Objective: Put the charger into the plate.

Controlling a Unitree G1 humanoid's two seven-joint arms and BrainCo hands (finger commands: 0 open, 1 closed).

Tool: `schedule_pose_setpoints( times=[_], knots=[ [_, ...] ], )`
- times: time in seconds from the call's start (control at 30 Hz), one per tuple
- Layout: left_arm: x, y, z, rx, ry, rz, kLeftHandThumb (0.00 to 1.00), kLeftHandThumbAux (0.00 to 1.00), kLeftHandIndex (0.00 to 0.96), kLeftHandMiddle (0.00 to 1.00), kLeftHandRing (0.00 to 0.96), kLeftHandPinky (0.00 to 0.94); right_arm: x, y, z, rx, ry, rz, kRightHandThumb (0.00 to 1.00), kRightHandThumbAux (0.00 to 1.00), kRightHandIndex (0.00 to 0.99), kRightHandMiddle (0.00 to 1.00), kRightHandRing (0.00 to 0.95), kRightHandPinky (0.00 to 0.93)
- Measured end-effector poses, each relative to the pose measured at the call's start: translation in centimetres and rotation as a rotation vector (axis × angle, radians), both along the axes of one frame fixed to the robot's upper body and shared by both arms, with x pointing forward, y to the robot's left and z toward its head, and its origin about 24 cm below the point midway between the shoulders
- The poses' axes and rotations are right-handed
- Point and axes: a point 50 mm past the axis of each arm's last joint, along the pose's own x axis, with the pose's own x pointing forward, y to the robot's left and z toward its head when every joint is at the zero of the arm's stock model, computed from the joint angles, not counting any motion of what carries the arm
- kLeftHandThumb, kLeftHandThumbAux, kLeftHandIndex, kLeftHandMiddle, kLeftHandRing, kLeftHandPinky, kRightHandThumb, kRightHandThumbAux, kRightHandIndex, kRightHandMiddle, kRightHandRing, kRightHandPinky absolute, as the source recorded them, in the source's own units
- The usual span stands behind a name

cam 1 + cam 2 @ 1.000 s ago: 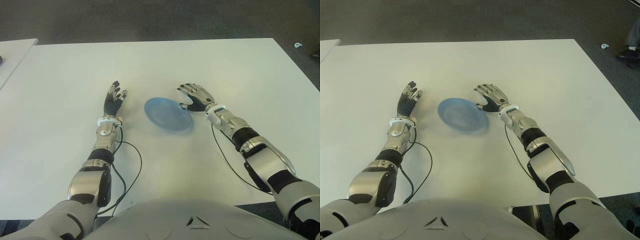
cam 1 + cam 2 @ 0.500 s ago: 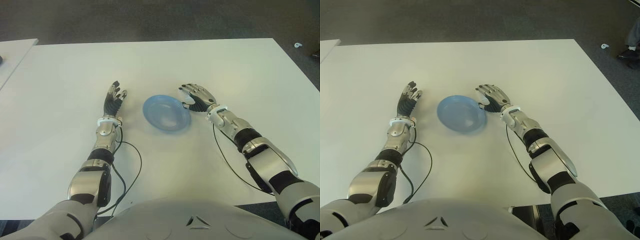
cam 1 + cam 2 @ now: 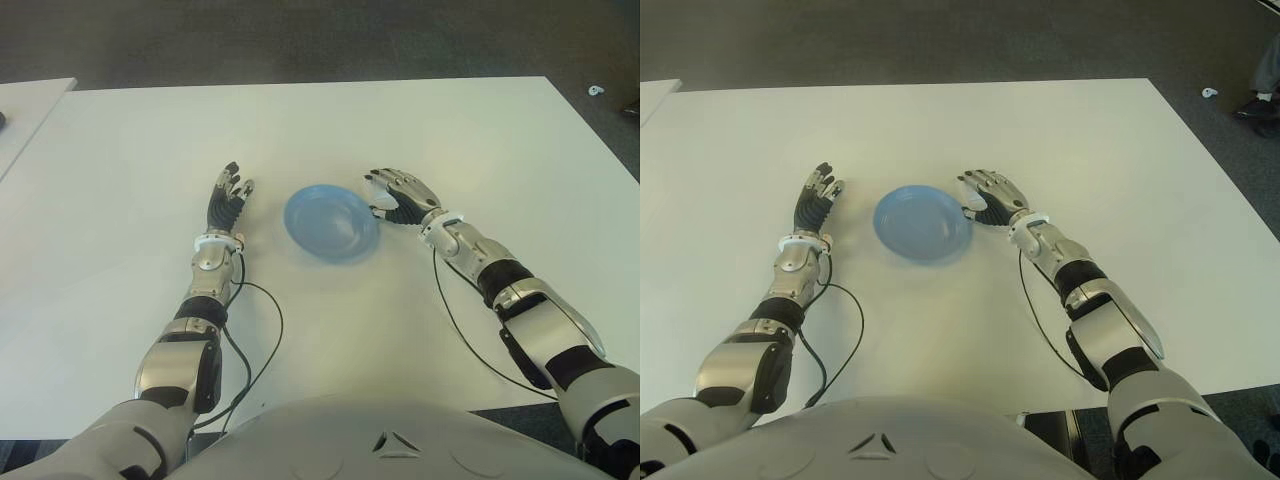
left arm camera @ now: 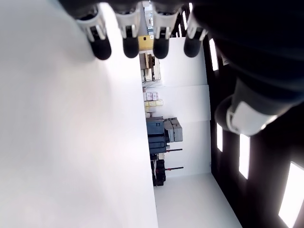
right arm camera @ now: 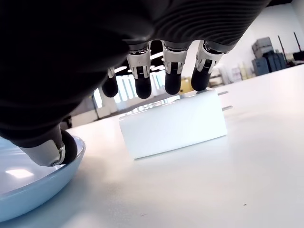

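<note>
White charger (image 5: 173,124) flat on table, beside blue plate (image 3: 330,221).

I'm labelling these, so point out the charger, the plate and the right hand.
charger (image 5: 173,123), right wrist view, its front face.
plate (image 3: 330,224), left eye view, its bare middle.
right hand (image 3: 402,194), left eye view, its back.

the plate (image 5: 33,183) is glossy pale blue with a sheen; the charger (image 5: 173,124) looks smooth white plastic; the tabletop (image 3: 330,130) is matt white.
</note>
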Motion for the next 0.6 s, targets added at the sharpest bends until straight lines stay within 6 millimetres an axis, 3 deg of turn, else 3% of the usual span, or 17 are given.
schedule_pose_setpoints(
  times=[0.6],
  knots=[
    [0.1,0.1,0.0,0.003,0.005,-0.001,0.000,0.537,0.000,0.034,0.014,0.013,-1.0,-1.6,0.0,0.008,0.001,-0.002,0.000,0.533,0.000,0.000,0.000,0.000]
  ],
)
